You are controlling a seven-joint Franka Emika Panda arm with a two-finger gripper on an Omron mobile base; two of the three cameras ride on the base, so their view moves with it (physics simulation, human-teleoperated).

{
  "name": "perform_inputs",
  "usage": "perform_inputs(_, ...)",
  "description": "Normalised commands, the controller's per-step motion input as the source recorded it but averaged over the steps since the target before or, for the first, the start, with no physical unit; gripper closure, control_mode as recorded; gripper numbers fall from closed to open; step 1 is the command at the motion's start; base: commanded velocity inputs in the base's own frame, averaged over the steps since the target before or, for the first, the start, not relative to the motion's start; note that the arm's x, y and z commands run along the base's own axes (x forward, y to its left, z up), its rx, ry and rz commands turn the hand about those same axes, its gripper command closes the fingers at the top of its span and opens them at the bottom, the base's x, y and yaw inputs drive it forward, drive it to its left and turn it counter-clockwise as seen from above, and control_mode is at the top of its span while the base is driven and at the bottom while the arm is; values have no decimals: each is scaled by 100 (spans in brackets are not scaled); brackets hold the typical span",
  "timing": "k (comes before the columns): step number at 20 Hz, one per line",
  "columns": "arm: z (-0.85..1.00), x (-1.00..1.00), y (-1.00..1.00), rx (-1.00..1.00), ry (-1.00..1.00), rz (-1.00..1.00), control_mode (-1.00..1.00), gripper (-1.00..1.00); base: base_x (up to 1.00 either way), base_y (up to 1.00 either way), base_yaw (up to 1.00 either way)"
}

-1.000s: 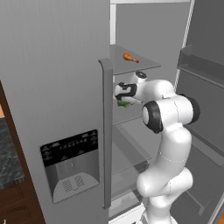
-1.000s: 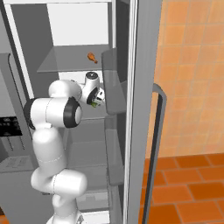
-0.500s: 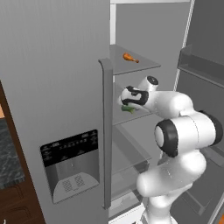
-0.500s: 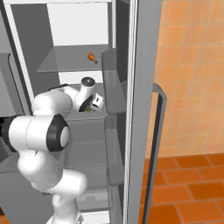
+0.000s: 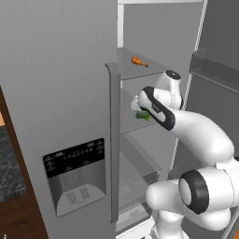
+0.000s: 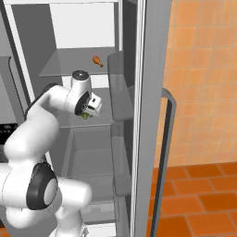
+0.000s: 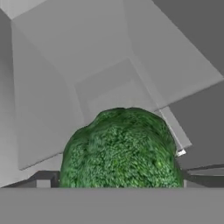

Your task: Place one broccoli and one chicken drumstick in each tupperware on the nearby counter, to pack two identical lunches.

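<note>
The fridge (image 5: 60,93) stood open in front of me, its left door shut with the dispenser panel (image 5: 74,175) facing out and the right door (image 6: 148,115) swung wide. The white arm reached up into the compartment, bent at the elbow, and its pincer (image 5: 140,108) sat at the middle glass shelf (image 6: 104,118). A broccoli (image 7: 120,148) was held in the pincer; seen from the hand, the green head bulged up large between the two dark fingertips (image 7: 43,181), one showing at each side of it. The jaws stood wide apart, about the broccoli's width, and the tips held it. From the left side a scrap of green showed just below the hand, and from the right a bit of it peeked under the wrist, moving with the hand.

One shelf higher, a chicken drumstick (image 5: 138,61) lay alone on the top glass shelf (image 6: 69,62), well apart from the pincer. At the lower left of the room a corner of the dark marbled surface (image 5: 9,168) showed beside the fridge, over dark wood drawers (image 5: 16,217).
</note>
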Motion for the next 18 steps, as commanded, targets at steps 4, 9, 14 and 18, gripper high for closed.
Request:
perform_inputs(4, 40, -100, 0, -17, 10, 15, -100, 100, 0, 0, 0)
perform_inputs(9, 0, -100, 0, -21, -6, 16, -100, 100, 0, 0, 0)
perform_inputs(14, 0, -100, 1, 0, -18, 17, -100, 100, 0, 0, 0)
perform_inputs(18, 5, -100, 0, 0, -5, 14, -100, 100, 0, 0, 0)
